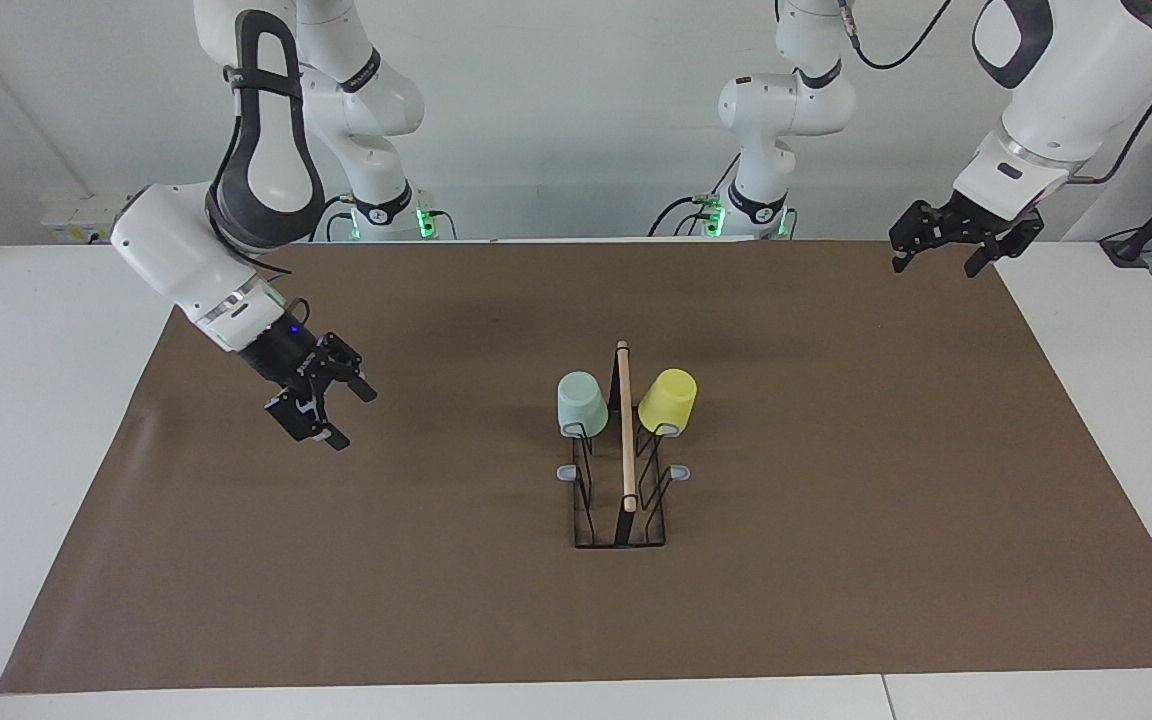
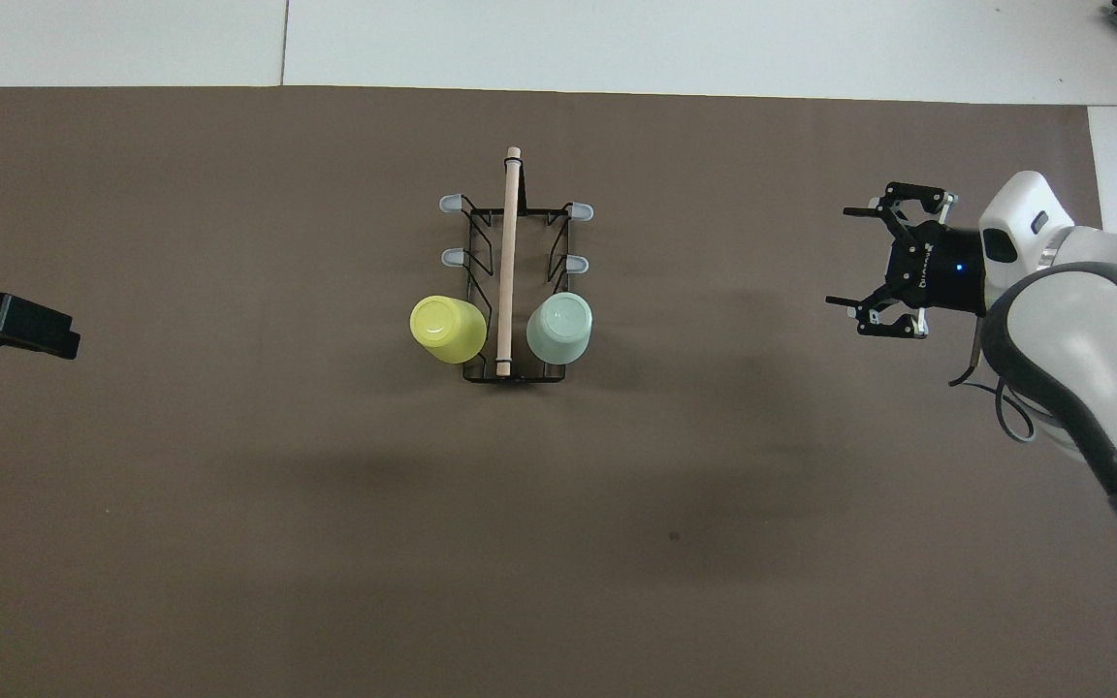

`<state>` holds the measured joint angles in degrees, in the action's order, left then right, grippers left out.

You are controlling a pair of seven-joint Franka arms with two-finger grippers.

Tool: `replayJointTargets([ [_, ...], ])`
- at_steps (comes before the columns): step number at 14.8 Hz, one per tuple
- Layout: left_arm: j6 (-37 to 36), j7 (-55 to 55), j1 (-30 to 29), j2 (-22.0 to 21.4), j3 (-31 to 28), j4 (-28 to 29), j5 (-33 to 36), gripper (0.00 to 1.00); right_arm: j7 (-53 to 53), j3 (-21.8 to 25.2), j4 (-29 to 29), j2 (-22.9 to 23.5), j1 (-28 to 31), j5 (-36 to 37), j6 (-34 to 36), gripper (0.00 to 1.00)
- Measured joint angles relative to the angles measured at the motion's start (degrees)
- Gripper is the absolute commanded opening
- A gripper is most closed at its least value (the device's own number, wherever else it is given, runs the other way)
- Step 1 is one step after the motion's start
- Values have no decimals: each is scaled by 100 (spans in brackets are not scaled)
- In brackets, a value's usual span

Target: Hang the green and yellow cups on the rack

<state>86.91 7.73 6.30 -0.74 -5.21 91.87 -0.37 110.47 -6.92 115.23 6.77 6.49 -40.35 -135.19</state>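
From across the table, the rack is standing in the middle of the brown mat, its wooden rod running along the top, toward and away from the robots. The green cup is hanging mouth-down on the prong nearest the robots on the side toward the right arm's end of the table, and the yellow cup is hanging the same way on the matching prong on the side toward the left arm's end. Grey prong tips farther from the robots are sitting bare. The right gripper is hovering over the mat well apart from the rack, toward its own arm's end, its fingers spread and holding nothing. The left gripper is hanging raised over the mat's corner by its base, fingers also apart and empty.

From above, the rack is showing its black wire base, with the rod lying straight down the centre. The yellow cup and the green cup are sitting on either side of the rod at the end nearest the robots, each showing its closed bottom upward. The right gripper is hovering over the mat near its edge, jaws wide and empty. The left gripper is only partly showing at the frame's edge, and I cannot tell its fingers from here.
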Motion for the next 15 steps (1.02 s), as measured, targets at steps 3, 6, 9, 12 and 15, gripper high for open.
replayJointTargets([
  [3,13,-15,0,-2,0,0,-4,100,-1529,0,-55,0,-3,1275,-2,100],
  [6,56,-15,0,-8,0,0,-6,100,-3275,0,-122,-1,-6,2196,-1,100],
  [9,78,-16,0,-14,0,0,-32,100,-4948,-1,-138,-3,-18,3069,28,100],
  [12,85,-16,0,-14,0,0,-82,100,-6458,-25,-153,-42,-105,4036,111,100],
  [15,86,-16,0,-14,0,0,-91,100,-7740,-59,-193,-161,-324,4599,473,100],
])
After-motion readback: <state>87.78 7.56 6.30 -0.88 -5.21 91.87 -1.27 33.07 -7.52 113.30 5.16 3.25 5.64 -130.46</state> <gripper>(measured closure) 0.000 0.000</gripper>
